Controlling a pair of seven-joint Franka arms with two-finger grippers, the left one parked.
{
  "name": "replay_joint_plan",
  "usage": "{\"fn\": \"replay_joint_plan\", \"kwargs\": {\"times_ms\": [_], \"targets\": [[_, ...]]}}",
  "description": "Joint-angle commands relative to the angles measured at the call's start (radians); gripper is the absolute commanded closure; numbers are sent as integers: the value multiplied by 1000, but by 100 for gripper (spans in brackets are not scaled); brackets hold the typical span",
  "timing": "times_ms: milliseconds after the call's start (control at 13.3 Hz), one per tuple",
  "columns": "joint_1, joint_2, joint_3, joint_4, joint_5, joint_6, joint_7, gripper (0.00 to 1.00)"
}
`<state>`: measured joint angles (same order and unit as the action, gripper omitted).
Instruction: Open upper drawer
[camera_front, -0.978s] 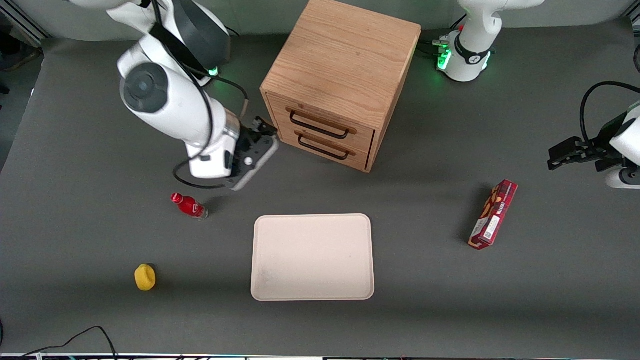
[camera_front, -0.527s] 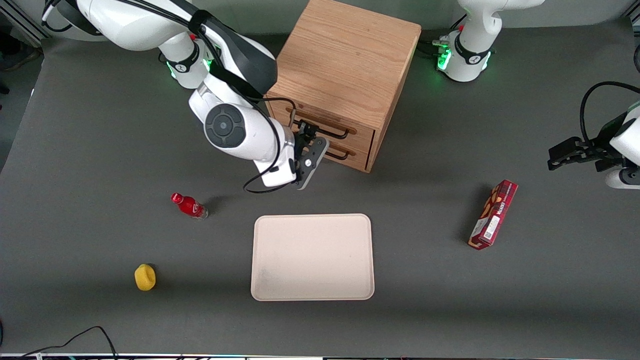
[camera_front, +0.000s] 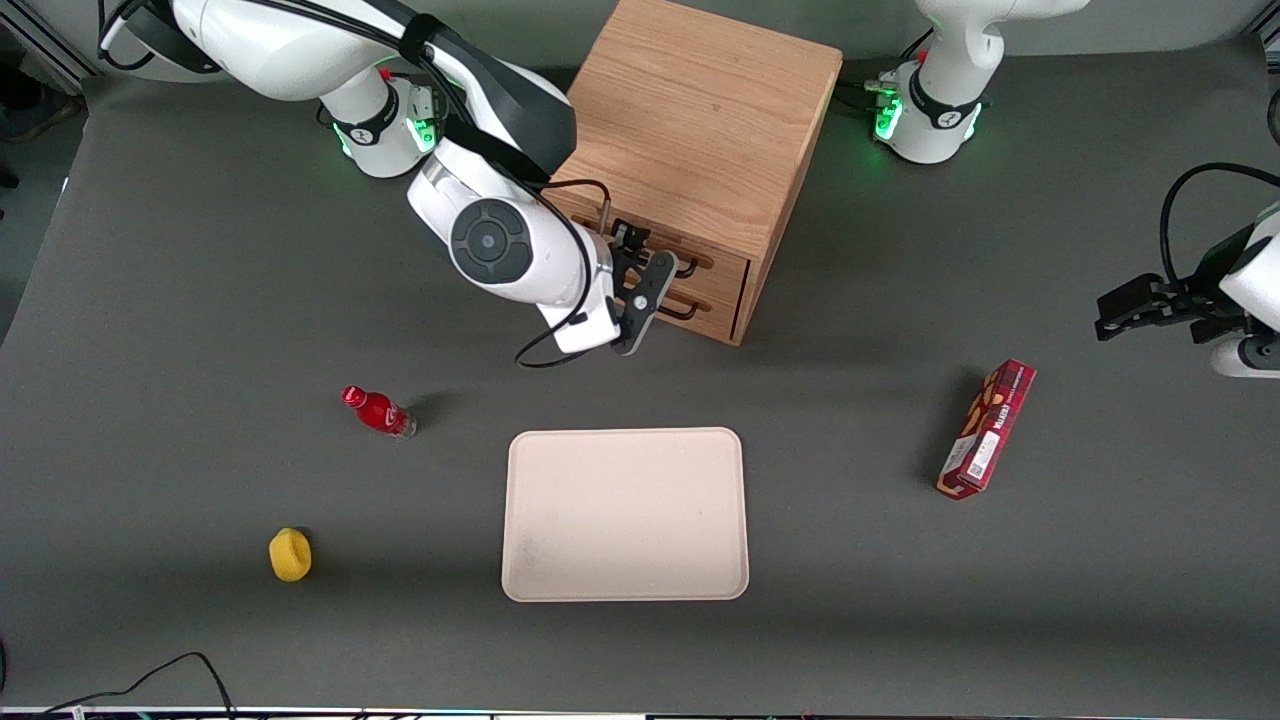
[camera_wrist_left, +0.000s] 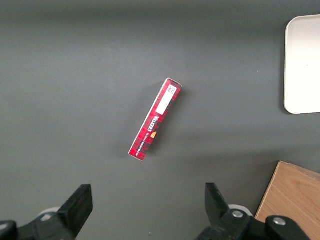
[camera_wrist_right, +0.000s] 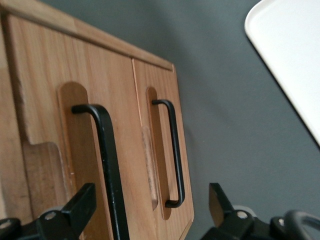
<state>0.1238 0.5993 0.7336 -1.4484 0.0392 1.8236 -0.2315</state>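
Note:
The light oak cabinet stands at the back middle of the table. Its upper drawer is closed, with its long black handle partly hidden by my arm. My right gripper is directly in front of the drawer fronts, at the height of the upper handle. In the right wrist view the gripper is open. The upper drawer's handle runs between the fingertips, close to one finger, without touching. The lower drawer's handle is beside it.
A cream tray lies nearer the front camera than the cabinet. A red bottle and a yellow object lie toward the working arm's end. A red box lies toward the parked arm's end, also in the left wrist view.
My right arm has swung from the working arm's end of the table to the cabinet's front. The gripper has come up to the upper handle. The drawer has not moved.

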Motion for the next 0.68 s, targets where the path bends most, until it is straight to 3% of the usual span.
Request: {"fn": "replay_joint_plan", "kwargs": {"times_ms": [0,226,602], "targets": [[-10,-4,12,-26,-16,-6,-26,0],[-15,-4,20,-41,-33,-4,-34,0],[-10,22,18,-38,-122,51,-64,0]]}}
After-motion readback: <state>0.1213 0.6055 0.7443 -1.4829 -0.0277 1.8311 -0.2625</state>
